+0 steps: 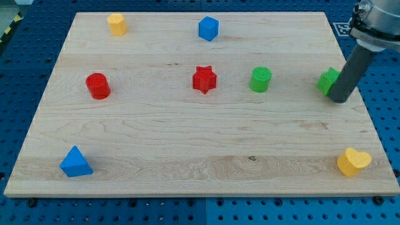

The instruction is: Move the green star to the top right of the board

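Camera view: my tip (340, 99) sits at the board's (187, 137) right edge, touching the right side of the green star (327, 81), which it partly hides. No pincer here, just a plain rod, so nothing grasped. Green cylinder (260, 79) left of the star, red star (204, 79) mid-board, red cylinder (97, 85) further left. Top: yellow block (117, 24), blue block (209, 28). Bottom: blue triangle (75, 162) left, yellow heart (353, 162) right.

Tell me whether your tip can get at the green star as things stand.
Probably yes. My tip is already at the green star, on its right and lower side, partly hiding it, apparently touching. Nothing lies between them; the green cylinder sits well off to the view's left.
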### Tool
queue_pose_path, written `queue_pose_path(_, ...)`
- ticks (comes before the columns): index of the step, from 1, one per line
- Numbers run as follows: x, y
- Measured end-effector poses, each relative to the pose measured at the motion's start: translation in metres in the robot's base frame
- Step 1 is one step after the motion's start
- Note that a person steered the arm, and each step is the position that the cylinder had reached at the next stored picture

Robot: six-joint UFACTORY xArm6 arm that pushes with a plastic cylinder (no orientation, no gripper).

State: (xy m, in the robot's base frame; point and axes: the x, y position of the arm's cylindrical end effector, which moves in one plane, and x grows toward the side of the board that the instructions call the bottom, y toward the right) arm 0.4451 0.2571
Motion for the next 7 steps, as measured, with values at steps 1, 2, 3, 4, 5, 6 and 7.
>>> queue_pose_path(1, -0.005, 0.003)
queue_pose_path(2, -0.005, 0.003)
queue_pose_path(3, -0.011, 0.003)
queue_pose_path(4, -0.016, 0.002)
queue_pose_path(5, -0.039, 0.002)
queue_pose_path(6, -0.061, -0.003)
queue_pose_path(7, -0.068, -0.010)
